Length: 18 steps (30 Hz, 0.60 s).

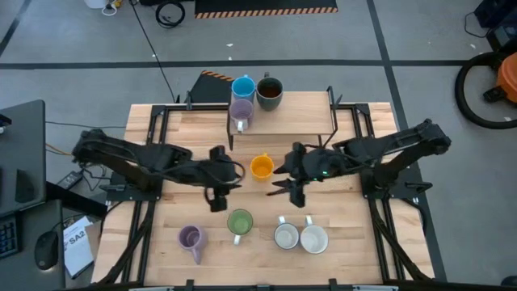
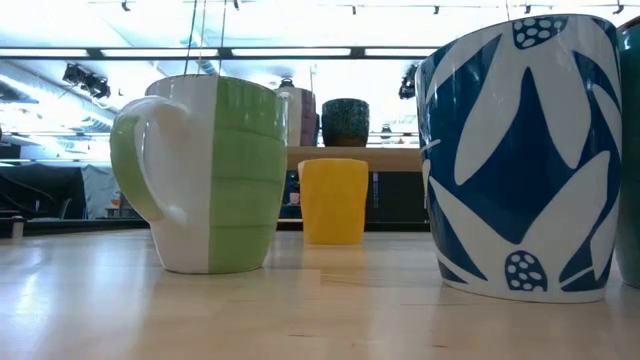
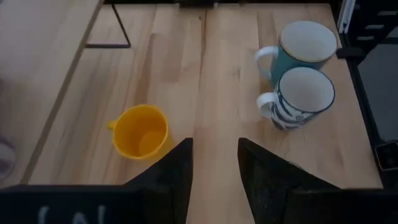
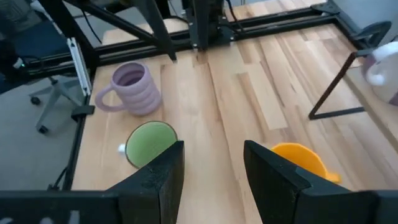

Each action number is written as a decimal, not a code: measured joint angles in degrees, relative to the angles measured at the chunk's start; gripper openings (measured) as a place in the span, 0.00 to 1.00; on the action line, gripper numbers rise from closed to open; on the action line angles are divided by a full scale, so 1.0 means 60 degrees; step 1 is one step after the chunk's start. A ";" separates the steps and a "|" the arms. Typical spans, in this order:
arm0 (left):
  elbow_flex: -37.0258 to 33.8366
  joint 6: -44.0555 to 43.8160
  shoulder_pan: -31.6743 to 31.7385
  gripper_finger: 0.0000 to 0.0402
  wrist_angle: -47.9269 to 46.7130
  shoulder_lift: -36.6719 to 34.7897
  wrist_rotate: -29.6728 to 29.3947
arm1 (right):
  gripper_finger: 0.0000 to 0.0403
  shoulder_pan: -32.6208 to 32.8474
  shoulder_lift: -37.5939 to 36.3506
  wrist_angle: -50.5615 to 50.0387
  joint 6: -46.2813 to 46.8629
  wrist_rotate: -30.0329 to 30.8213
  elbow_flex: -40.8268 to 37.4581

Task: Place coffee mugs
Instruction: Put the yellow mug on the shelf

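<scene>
Orange mug [image 1: 262, 167] stands upright mid-counter [image 1: 347, 242], between the left claw [image 1: 216, 198] and right claw [image 1: 292, 190]; both claws hover fingers apart, holding nothing.

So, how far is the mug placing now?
Done, it seems: three mugs, blue, dark brown and lilac, stand on the raised shelf. In hand: nothing; the left gripper and right gripper hover empty with fingers apart. Left: the orange mug, green mug, second lilac mug and two white-rimmed mugs.
</scene>
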 joint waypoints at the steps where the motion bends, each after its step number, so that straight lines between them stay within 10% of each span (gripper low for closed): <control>1: -0.0133 -0.0002 -0.0020 0.33 -0.0055 -0.0212 -0.0014 | 0.43 -0.0120 0.0148 0.0236 0.0002 -0.0149 0.0000; 18: -0.1612 0.0368 0.0049 0.33 0.0477 -0.2533 -0.0121 | 0.43 -0.1481 0.2660 -0.0649 -0.0980 -0.1647 0.2217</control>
